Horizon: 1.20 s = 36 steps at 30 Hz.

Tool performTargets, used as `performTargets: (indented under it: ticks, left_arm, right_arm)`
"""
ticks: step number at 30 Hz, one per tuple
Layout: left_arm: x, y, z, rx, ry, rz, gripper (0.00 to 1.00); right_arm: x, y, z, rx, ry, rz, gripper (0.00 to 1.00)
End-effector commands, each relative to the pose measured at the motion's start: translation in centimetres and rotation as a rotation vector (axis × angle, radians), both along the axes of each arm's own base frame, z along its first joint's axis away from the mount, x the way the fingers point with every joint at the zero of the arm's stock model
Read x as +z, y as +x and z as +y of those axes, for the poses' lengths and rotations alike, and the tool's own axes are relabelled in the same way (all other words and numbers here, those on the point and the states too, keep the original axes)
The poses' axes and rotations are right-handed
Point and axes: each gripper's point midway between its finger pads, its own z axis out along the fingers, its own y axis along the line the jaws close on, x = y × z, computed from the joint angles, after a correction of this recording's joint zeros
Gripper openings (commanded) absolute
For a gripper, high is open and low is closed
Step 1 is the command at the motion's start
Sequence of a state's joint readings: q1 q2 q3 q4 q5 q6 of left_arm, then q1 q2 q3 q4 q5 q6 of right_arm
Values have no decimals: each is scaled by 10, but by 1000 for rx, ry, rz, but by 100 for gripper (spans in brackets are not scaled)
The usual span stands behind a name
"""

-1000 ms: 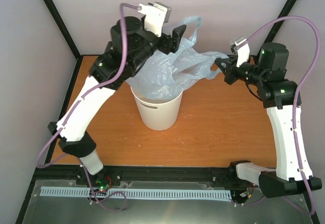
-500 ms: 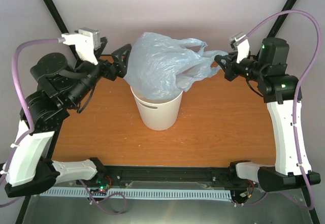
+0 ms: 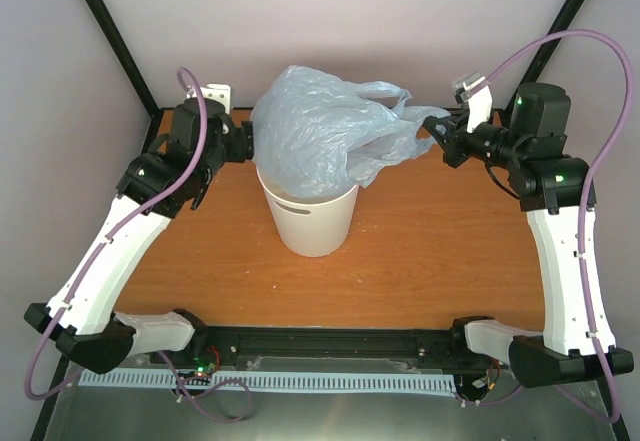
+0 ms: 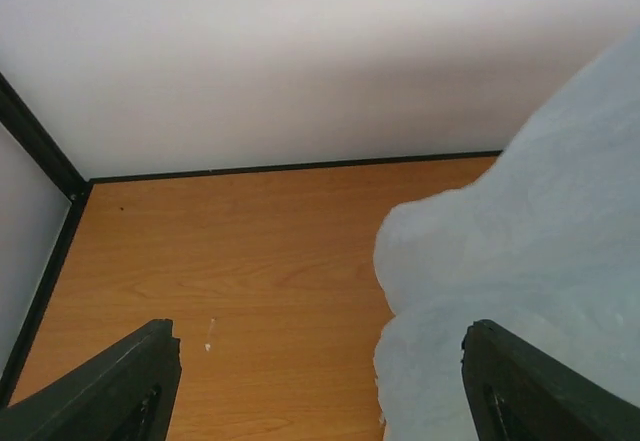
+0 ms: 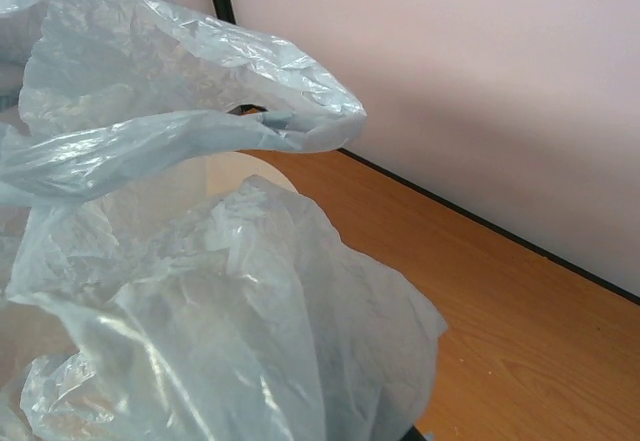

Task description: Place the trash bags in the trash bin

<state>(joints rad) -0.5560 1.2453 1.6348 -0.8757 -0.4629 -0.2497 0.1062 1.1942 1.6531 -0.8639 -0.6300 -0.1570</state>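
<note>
Since half a second ago my left arm has swung in lower. My left gripper [image 3: 244, 142] is spread wide and empty, just beside the left side of the trash bag [image 3: 315, 131]. My right gripper [image 3: 438, 131] pinches the bag's handle loop, and the bag billows above the trash bin [image 3: 310, 226] with its lower end in the mouth.

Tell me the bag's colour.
The trash bag is translucent pale blue, seen best in the top external view.

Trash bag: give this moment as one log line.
trash bag: bulging above trash bin; left pincer: open beside it; right pincer: shut on trash bag
</note>
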Motion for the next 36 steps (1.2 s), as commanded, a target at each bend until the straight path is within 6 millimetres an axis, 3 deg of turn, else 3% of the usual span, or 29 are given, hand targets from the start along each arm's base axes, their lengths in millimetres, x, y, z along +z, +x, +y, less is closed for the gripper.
performTargets:
  ticks: [1, 10, 20, 25, 28, 31, 36]
  left_arm:
    - [2, -4, -8, -56, -69, -24, 78]
    - [-24, 0, -76, -353, -192, 53, 69]
    - [-72, -7, -104, -471, -215, 161, 60]
    - [-78, -3, -99, -437, -166, 177, 62]
    - [-62, -2, -90, -410, -119, 155, 67]
    - [-37, -6, -70, -344, -80, 108, 73]
    - [-34, -9, -34, -199, 12, 135, 82]
  right_arm:
    - [8, -6, -4, -10, -8, -41, 3]
    - [10, -7, -1, 2, 10, -39, 3]
    - [3, 2, 3, 23, 31, -4, 3]
    - [-2, 4, 6, 36, 46, 14, 3]
    - [-4, 4, 7, 41, 47, 21, 3]
    - [-2, 4, 8, 49, 51, 19, 3]
    - [-7, 5, 10, 60, 56, 42, 3]
